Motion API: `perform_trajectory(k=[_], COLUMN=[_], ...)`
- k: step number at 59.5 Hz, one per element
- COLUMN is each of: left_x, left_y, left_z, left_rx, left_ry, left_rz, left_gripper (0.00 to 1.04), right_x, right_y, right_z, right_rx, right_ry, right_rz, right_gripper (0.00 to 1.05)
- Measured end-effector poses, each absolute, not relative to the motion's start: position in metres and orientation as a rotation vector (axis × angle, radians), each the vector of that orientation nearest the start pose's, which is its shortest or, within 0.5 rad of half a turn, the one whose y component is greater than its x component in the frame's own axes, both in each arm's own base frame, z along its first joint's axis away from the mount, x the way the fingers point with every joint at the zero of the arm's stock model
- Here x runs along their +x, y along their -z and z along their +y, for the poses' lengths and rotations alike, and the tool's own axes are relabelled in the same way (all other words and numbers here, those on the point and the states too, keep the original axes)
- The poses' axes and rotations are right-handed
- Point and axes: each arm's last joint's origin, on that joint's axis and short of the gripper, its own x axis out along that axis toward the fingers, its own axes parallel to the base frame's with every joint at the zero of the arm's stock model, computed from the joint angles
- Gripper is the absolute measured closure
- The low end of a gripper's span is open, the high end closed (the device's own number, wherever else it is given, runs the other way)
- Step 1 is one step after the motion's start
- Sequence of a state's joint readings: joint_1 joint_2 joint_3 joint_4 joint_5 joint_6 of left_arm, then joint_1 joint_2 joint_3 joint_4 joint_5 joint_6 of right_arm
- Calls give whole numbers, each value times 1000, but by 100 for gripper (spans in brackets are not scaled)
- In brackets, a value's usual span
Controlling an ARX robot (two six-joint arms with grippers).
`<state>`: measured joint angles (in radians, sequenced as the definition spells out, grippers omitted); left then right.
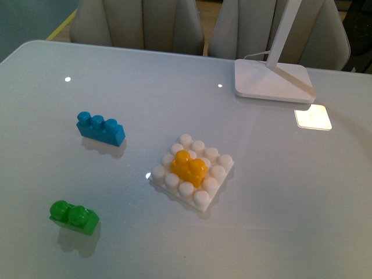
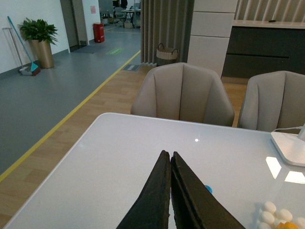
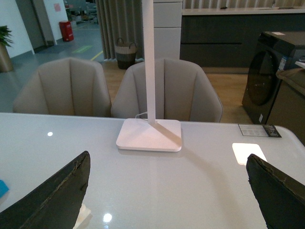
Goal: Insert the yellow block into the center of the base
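The yellow block (image 1: pixel 189 167) sits on the base (image 1: pixel 200 199) middle studs, so I judge it inserted. My left tool (image 2: pixel 170 164) is pressed together, my right tool (image 3: pixel 167 191) spread, both above the bench (image 1: pixel 279 203).

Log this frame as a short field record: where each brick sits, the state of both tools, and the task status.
yellow block: seated on the base, about at its center
blue brick: on the table, left of the base
green brick: on the table, near left
lamp foot: far right
left tool: shut, empty
right tool: open, empty
task status: looks done
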<state>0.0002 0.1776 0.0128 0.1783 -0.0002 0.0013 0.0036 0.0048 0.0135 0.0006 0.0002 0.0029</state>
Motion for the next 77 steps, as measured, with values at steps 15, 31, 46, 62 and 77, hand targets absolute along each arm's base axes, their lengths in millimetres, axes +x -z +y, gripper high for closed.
perform_trajectory(k=[15,31,46,62,77], left_x=[97,97,97,97,97], left_y=[-168,-168,-168,-168,-168], left_z=[0,0,0,0,0], left_rx=[1,1,1,2,2], left_ry=[0,-1,0,0,0], left_rz=[-9,-9,-9,-9,-9], left_gripper=[102,97,51,7,7], right_x=[97,97,97,97,97], right_y=[-168,-168,-168,-168,-168], right_z=[0,0,0,0,0], right_rx=[3,3,3,3,3], right_ry=[-3,-3,-3,-3,-3], right_rz=[-9,-9,-9,-9,-9], right_gripper=[9,9,9,9,9])
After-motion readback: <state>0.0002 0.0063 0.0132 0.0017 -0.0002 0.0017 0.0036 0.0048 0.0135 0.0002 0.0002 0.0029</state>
